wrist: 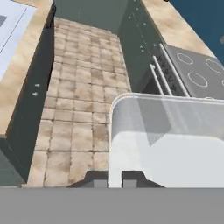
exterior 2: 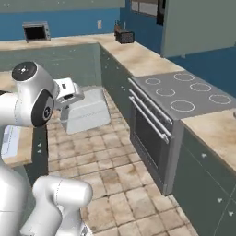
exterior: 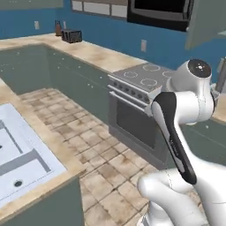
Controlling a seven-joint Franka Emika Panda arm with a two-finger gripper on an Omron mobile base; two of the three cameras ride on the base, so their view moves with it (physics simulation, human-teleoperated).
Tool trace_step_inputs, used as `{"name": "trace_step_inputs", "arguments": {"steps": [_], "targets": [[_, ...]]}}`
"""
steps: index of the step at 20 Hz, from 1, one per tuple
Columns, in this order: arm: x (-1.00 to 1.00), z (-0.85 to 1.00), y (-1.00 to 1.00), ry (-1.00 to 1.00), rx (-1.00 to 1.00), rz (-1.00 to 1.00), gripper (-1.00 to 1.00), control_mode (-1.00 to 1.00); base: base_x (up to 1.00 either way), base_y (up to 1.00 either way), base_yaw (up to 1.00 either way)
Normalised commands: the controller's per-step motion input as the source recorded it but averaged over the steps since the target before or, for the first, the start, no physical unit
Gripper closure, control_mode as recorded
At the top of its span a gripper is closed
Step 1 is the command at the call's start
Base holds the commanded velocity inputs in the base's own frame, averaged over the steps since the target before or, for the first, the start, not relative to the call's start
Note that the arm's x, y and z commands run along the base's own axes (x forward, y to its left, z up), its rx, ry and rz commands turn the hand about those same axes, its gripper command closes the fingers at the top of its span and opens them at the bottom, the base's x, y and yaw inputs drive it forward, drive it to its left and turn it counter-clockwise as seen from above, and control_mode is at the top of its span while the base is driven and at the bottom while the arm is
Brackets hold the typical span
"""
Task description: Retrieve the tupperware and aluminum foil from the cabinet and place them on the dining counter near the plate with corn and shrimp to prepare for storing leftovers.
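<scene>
Now | tool (wrist: 114, 180) clamped on tupperware (wrist: 170, 140) | above tiled floor (wrist: 78, 109)

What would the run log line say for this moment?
end effector: shut on tupperware | carried above tiled floor | stove at right | foil: not yet fetched

Home kitchen, rendered. Giveaways: stove (exterior 2: 184, 94) with 4+ ring burners and oven door below, beige marbled counters (exterior: 88, 53), grey-green cabinets, sink (exterior: 17, 154), toaster (exterior: 72, 35), blue walls, tiled floor (exterior 2: 106, 156).
</scene>
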Motion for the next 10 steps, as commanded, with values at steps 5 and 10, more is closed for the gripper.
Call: {"name": "trace_step_inputs", "arguments": {"steps": [5, 10], "targets": [[0.0, 0.0, 0.0, 0.0, 0.0, 0.0, 1.0, 1.0, -0.5, 0.42, 0.97], [0.0, 0.0, 0.0, 0.0, 0.0, 0.0, 1.0, 1.0, -0.2, 0.95, 0.81]]}}
